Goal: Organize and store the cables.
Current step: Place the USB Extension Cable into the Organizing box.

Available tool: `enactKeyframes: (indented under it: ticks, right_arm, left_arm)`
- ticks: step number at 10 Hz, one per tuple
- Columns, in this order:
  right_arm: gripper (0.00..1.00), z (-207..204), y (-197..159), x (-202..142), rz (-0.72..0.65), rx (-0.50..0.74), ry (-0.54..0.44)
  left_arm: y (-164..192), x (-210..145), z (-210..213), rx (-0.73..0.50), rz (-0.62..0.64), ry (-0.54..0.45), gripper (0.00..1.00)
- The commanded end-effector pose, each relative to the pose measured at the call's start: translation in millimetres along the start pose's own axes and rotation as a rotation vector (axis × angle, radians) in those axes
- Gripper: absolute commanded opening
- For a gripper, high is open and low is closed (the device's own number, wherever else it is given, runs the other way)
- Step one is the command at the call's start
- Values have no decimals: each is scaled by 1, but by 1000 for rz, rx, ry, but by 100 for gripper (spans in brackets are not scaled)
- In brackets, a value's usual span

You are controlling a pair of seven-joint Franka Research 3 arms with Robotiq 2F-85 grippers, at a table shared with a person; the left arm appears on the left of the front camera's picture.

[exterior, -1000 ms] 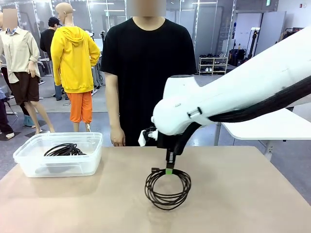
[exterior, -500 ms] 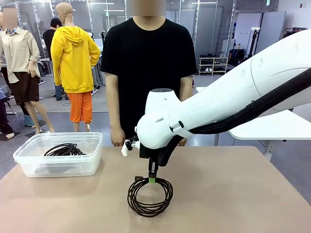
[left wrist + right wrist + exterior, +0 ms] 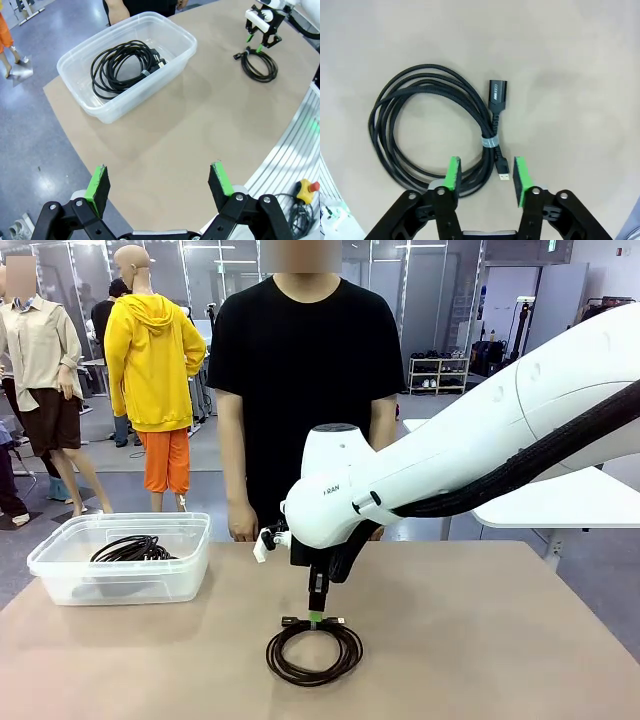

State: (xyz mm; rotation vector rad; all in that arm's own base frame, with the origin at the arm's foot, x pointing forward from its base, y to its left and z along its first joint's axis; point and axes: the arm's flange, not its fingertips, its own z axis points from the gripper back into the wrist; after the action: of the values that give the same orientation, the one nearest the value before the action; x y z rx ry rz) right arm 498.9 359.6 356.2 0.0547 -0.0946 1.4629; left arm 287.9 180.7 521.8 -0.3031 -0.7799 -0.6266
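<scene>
Coil (image 3: pixel 314 651) now flat, right hand (image 3: pixel 316 619) parted above.

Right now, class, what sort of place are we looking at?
Probably a robot lab or test hall: a white arm works at a table, a bin holds cables, and shelving stands behind.
</scene>
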Motion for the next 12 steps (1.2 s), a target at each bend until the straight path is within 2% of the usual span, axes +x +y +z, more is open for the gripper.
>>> enactKeyframes:
  ticks: [1, 2, 5, 9, 12]
  right_arm:
    - [91, 24, 6, -27, -6, -23, -73]
    - [100, 39, 8, -53, -22, -19, -120]
    - [100, 80, 25, -166, -65, 28, -293]
    - [100, 121, 74, -315, -150, -72, -476]
    - [100, 121, 105, -410, -284, -133, -594]
  left_arm:
    - [0, 0, 0, 0, 0, 0, 100]
    - [-5, 13, -4, -21, -36, 9, 100]
    - [-33, 67, -29, -61, -183, 120, 100]
    - [-91, 130, -77, -105, -342, 240, 100]
    - [-142, 165, -132, -176, -446, 338, 100]
